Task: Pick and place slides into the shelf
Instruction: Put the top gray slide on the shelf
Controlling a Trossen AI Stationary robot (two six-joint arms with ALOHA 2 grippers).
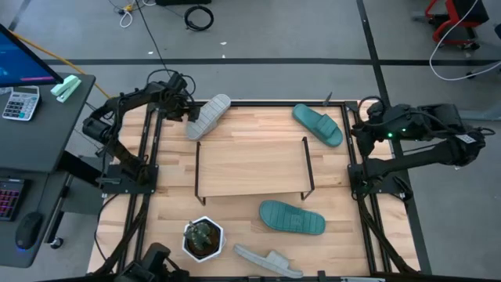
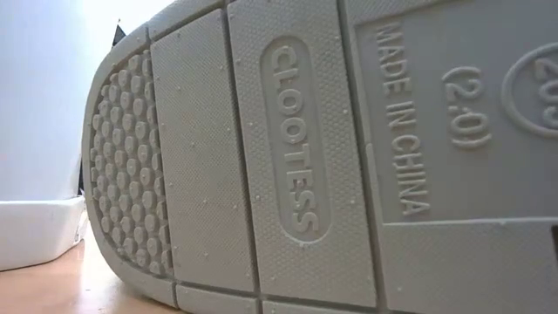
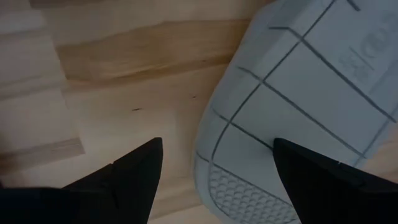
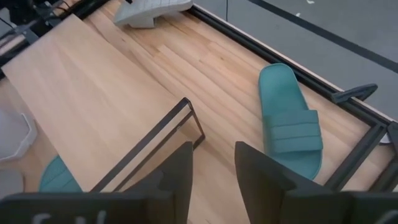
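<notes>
One light grey slide (image 1: pixel 210 115) lies sole up at the table's far left, resting on its strap (image 4: pixel 142 18). My left gripper (image 3: pixel 217 180) hangs open over its rounded end (image 3: pixel 249 186), with one finger over the wood beside it, the other above the sole and no contact showing. The second grey slide (image 1: pixel 266 260) lies at the near edge, and its sole (image 2: pixel 296 157) fills the low view. One teal slide (image 1: pixel 318 124) lies at the far right and the other (image 1: pixel 291 218) in front of the shelf (image 1: pixel 250 166). My right gripper (image 4: pixel 211 168) waits open by the table's right frame (image 1: pixel 366 117).
A small potted plant in a white pot (image 1: pixel 202 237) stands near the table's near left. The black metal table frame (image 1: pixel 351 149) runs along both sides. Bare wood (image 1: pixel 172 196) lies left of the shelf. A desk with a calculator (image 1: pixel 19 102) stands beyond the left arm.
</notes>
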